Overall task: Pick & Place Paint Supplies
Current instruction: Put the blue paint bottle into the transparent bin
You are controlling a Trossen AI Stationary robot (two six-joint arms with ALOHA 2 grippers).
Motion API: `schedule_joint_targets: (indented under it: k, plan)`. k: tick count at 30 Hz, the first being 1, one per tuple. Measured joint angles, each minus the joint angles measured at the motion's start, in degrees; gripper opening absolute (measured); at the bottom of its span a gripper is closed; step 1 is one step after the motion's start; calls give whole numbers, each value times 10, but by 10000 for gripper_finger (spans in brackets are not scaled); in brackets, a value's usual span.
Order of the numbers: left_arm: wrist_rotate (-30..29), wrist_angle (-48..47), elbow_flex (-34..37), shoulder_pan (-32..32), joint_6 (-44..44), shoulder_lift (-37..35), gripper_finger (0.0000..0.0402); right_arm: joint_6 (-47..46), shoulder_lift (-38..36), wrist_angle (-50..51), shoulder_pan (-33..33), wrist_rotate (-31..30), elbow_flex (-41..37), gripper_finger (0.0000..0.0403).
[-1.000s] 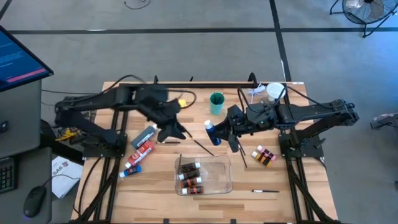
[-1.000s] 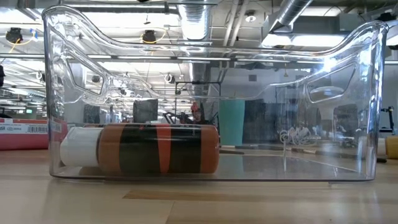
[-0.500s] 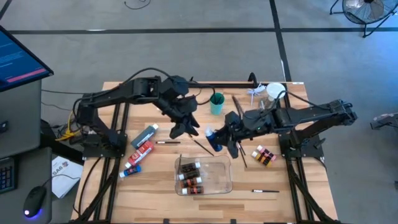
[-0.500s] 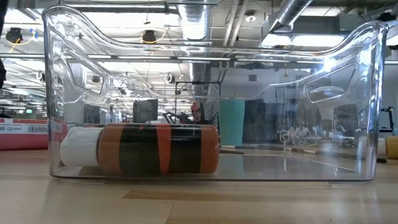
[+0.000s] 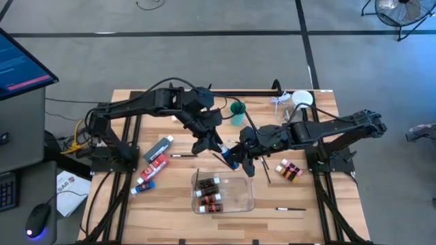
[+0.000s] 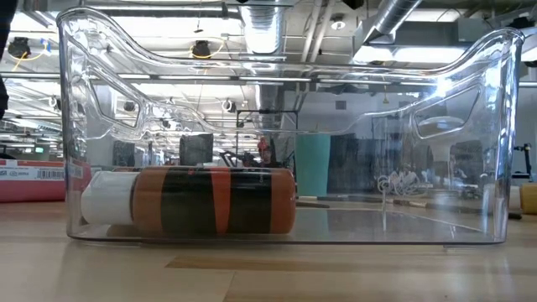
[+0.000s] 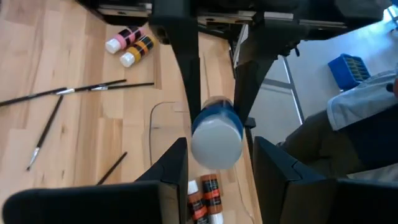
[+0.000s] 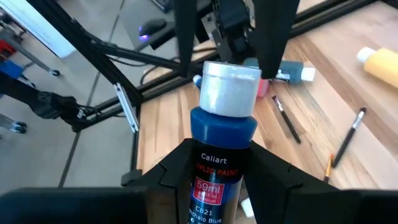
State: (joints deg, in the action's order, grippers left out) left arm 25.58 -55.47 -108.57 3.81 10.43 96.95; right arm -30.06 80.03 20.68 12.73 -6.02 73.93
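Observation:
My right gripper (image 5: 238, 158) is shut on a blue paint bottle (image 8: 222, 127) with a white cap (image 8: 229, 87), held in the air just beyond the far rim of the clear tray (image 5: 240, 197). My left gripper (image 5: 218, 147) is open. Its fingers (image 7: 177, 168) stand on either side of the cap (image 7: 216, 140); I cannot tell whether they touch it. Brown bottles (image 5: 208, 192) lie on their sides in the tray, one of them close in the low view (image 6: 201, 200). My right gripper pinches the blue bottle's labelled body (image 8: 214, 180) between its two fingers (image 8: 171, 180). The bottle lies across the fingers, its cap end pointing away from the gripper toward the left arm. It hangs clear of the table, slanting a little downward.
A teal cup (image 5: 237, 112) stands at the far middle. Grey, red and blue tubes (image 5: 155, 163) lie at the left, two small bottles (image 5: 289, 170) at the right, and a yellow bottle (image 8: 379, 65) beyond. Thin brushes (image 5: 184, 156) (image 5: 291, 209) lie scattered on the wood.
My left gripper has swung toward the table's right, up to the blue bottle's cap, and has rolled somewhat on the way. My right gripper has carried the bottle a little toward the near edge and down, closer to the tray.

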Motion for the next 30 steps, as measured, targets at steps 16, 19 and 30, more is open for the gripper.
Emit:
schedule_joint_targets:
  k: [16, 19, 30]
  plan:
    - [23, 30, 0, -4, 15, 21, 93, 0, -1, -6, -8, 0, 0, 113]
    - [21, 29, 0, -4, 15, 22, 92, 1, -1, -6, -9, -1, 0, 113]
    - [27, 29, 0, -5, 20, 22, 69, 2, -1, -7, -9, -2, 0, 113]
